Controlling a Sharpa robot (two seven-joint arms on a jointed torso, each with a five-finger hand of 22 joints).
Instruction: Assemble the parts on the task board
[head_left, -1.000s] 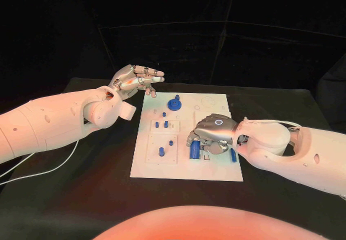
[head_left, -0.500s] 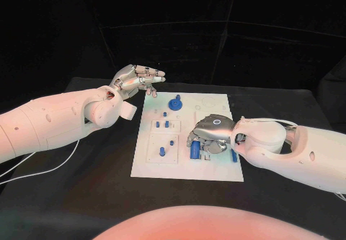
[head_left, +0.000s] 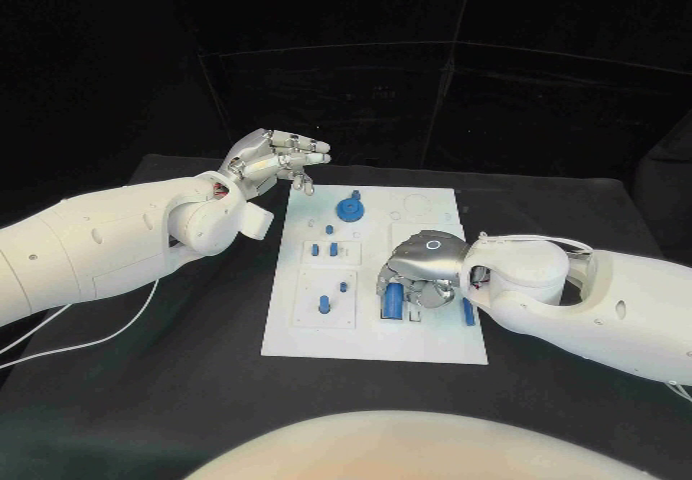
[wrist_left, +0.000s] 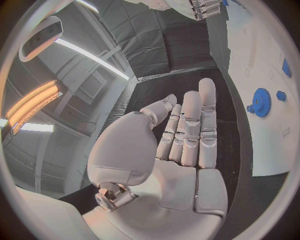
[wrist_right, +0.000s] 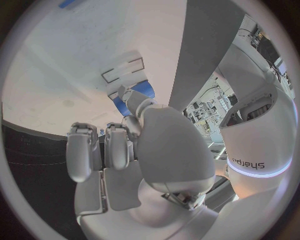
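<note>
- Head view: right hand lies palm-down on the task board, fingers curled over a blue cylinder; whether they grip it, I cannot tell.
- If contact is only partial, lifting could roll the cylinder off or knock the blue bar just beside it.
- Left hand hangs off the board's far corner, fingers apart and holding nothing, near the blue gear; a sweep inward could bump it.

Right hand covers the top of the blue cylinder under its fingers; grip can't be told. Its palm also hides part of the blue bar beside it.
</note>
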